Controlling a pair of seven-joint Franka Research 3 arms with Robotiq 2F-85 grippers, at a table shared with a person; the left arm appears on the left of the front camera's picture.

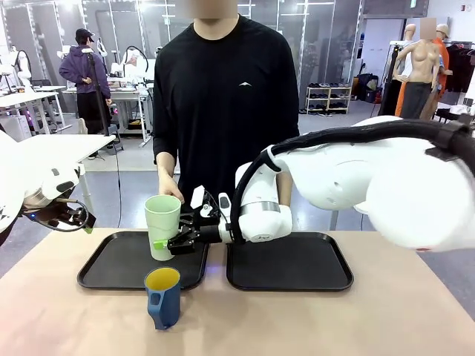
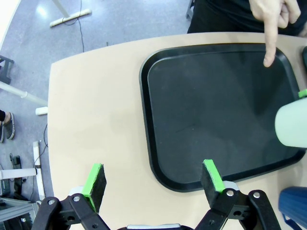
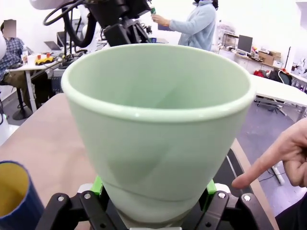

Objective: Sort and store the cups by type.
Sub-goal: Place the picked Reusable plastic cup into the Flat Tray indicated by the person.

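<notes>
Mug (image 1: pixel 163 297): 1; tumbler (image 1: pixel 162 219): 1, grasped by right end effector (image 1: pixel 169 243); left end effector (image 2: pixel 153 175) released; trays (image 1: pixel 119 263) (image 1: pixel 289 263): 2

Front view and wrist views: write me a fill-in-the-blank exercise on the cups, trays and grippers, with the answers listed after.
1. The right gripper holds the tumbler, whose colour is ____.
2. The mug stands on no tray but on the bare ____.
3. The person's finger points at the ____ tray.
4. The left gripper has jaws that stand ____.
Missing: green; table; left; open.
</notes>
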